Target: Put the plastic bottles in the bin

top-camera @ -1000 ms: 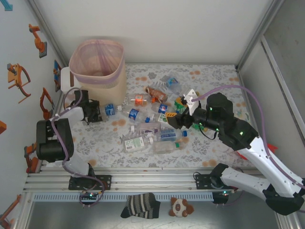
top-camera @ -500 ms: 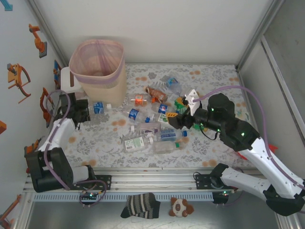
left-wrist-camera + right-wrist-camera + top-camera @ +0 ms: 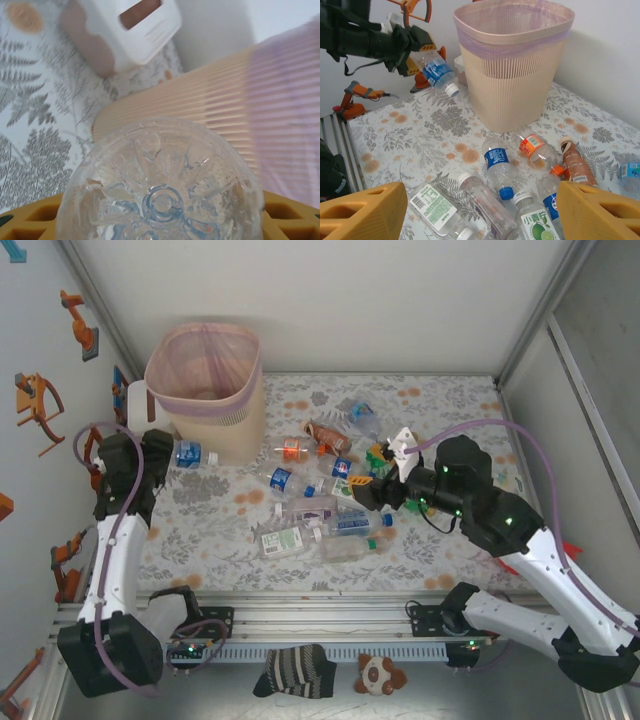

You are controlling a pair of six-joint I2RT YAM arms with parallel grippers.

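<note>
My left gripper (image 3: 160,452) is shut on a clear plastic bottle (image 3: 190,453) with a blue label and white cap, held in the air just left of the bin (image 3: 160,390). The bottle's base (image 3: 160,190) sits between the yellow fingers, with the ribbed beige bin wall (image 3: 225,115) close behind. The bin (image 3: 515,90) is lined with a pink bag. Several plastic bottles (image 3: 310,510) lie scattered on the flowered cloth at the middle. My right gripper (image 3: 480,210) hangs open above them, over a blue-labelled bottle (image 3: 497,165) and an orange-labelled one (image 3: 532,147).
A small white box (image 3: 140,405) with a brown mark stands left of the bin, also seen as the white box (image 3: 125,30). Orange toy figures (image 3: 40,405) hang on the left wall. A striped sock (image 3: 295,670) and plush toy (image 3: 380,675) lie before the front rail.
The left arm has swung left and back, lifting the blue-labelled bottle off the cloth toward the bin's left side. The right arm has not moved.
</note>
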